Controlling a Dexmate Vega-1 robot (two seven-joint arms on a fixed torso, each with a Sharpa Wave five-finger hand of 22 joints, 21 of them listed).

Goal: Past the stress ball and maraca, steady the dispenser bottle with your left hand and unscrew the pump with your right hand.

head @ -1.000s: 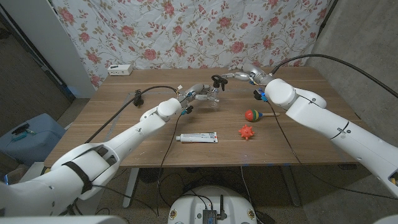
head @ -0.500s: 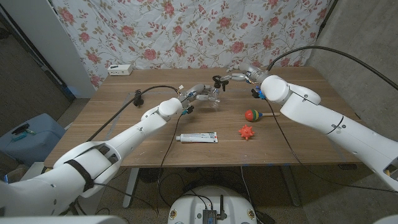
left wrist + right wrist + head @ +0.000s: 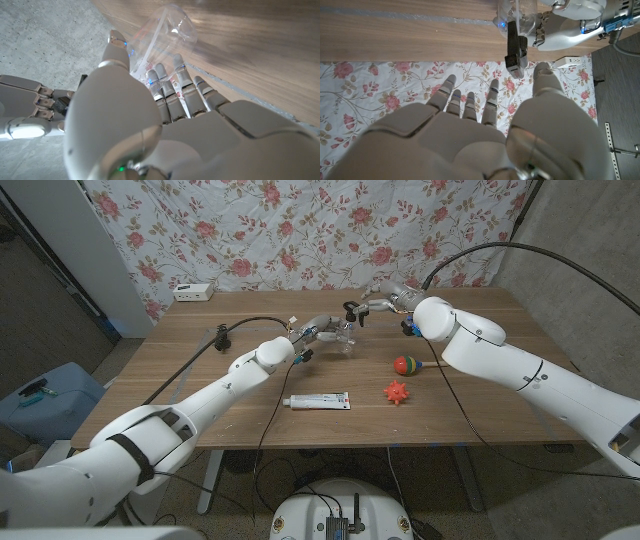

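Wooden table (image 3: pixel 200 370) in front of a flowered cloth (image 3: pixel 300 230), seen whole from the head view. On its far middle, a clear bottle (image 3: pixel 345 340) standing upright with a black pump (image 3: pixel 351 311) on top. Left hand (image 3: pixel 318 330) wrapped around the bottle from the left side; confirmed up close in the left wrist view, with fingers (image 3: pixel 170 87) curled on the clear plastic (image 3: pixel 167 37), so grasping it. Right hand (image 3: pixel 377 303) just beside the pump on its right, at pump height; from the head view, impossible to tell whether touching. In the right wrist view, the right hand (image 3: pixel 485 130) with fingers (image 3: pixel 470 102) spread and apart, holding nothing, the pump (image 3: pixel 515 50) beyond the fingertips with a gap between, and the left hand (image 3: pixel 565 27) visible on the bottle (image 3: pixel 517 12). Nearer the front edge, well apart from the bottle: a white tube (image 3: pixel 317 400) lying flat toward the middle, a round striped maraca (image 3: pixel 408 364) to the right, and a small orange spiky ball (image 3: pixel 398 391) just in front of it. A white box (image 3: pixel 191 291) at the far left corner.
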